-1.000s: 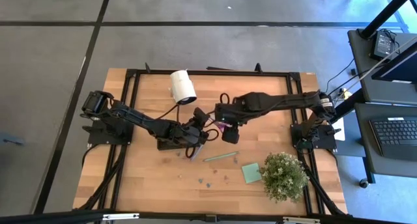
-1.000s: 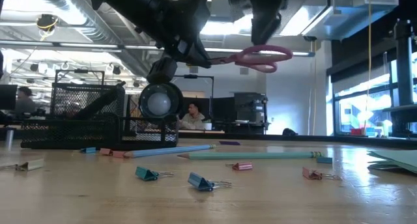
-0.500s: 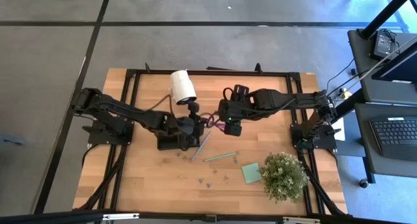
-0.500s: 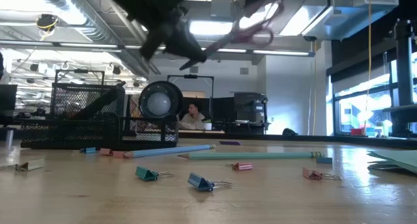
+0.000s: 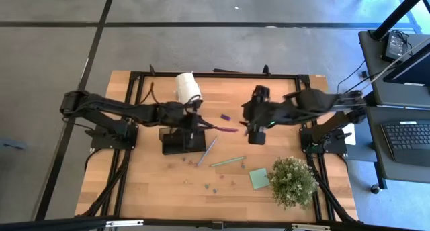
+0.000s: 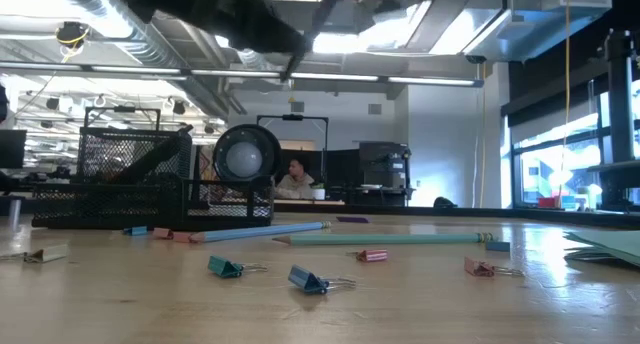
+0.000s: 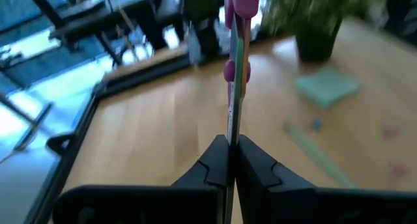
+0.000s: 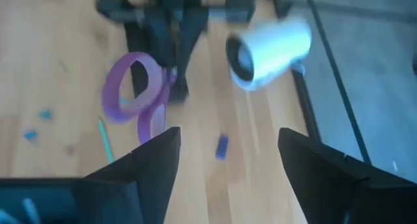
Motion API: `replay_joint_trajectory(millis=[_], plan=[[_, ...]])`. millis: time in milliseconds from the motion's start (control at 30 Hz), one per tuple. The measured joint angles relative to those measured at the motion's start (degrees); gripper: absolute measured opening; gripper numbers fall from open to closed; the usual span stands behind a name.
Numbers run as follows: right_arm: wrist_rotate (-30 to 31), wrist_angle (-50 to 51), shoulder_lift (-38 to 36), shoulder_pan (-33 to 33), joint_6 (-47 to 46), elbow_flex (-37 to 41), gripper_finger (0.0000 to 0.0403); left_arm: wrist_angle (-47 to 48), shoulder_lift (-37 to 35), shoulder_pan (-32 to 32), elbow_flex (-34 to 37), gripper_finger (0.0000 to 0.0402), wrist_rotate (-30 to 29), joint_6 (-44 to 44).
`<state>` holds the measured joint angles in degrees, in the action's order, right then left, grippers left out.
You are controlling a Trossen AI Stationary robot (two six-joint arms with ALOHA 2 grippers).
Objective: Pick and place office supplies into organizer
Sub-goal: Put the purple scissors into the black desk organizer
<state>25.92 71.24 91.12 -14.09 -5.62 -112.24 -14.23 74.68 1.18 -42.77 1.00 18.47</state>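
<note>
Purple-handled scissors [image 7: 236, 68] clenched in left claw [image 7: 229, 160]; right claw [image 8: 225, 165] released, empty

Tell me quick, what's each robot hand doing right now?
Left gripper: shut on the scissors, holding them by the blades.
Right gripper: open, holding nothing.

No text, label, brand, number or sign can be read anywhere in these views.
</note>
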Motion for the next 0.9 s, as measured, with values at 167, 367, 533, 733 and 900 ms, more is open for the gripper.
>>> replay_joint_trajectory(millis=[167,367,533,733,900], plan=[[-0.49,-6.36,-1.76,-1.3,6.67,0.0,0.0262,-13.32,-1.08,2.88,5.08,0.0005,5.54,-7.9],[-0.51,-9.01,-0.66,-1.47,10.39,0.0,0.0262,-25.2,-1.01,3.86,9.0,0.0005,7.39,-12.31],[-0.51,-10.54,1.33,-1.04,10.63,0.04,0.0262,-29.07,-0.99,3.81,9.7,0.0005,11.01,-12.16],[-0.93,-14.57,3.61,-0.63,10.72,0.04,0.0262,-28.86,-0.96,3.85,9.71,0.0005,10.97,-11.86],[-3.15,-15.73,5.02,-0.7,10.39,0.04,0.0256,-28.89,-0.96,3.84,9.71,0.0006,10.73,-11.29]])
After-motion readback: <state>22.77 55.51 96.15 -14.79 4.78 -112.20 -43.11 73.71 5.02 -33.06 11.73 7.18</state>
